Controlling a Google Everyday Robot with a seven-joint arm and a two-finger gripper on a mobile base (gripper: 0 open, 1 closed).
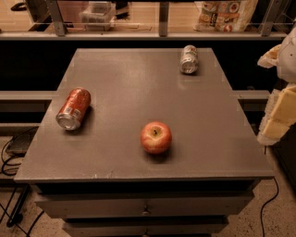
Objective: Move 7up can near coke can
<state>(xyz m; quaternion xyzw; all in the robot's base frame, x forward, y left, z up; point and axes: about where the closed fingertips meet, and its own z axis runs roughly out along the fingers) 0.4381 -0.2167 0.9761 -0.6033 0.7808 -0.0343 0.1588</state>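
Observation:
The 7up can (188, 59), silvery-white with green marks, lies on its side at the far right of the grey table (138, 92). The coke can (74, 109), red-orange with a silver end facing me, lies on its side near the table's left edge. The two cans are far apart. My gripper (279, 111) shows as pale cream and white parts at the right edge of the view, beyond the table's right side, to the right of and nearer than the 7up can. It touches nothing.
A red apple (156, 137) stands at the front middle of the table, between the two cans. A shelf rail with a plastic tub (98, 14) and a snack bag (226, 14) runs behind the table. Cables (9, 157) lie on the floor at the left.

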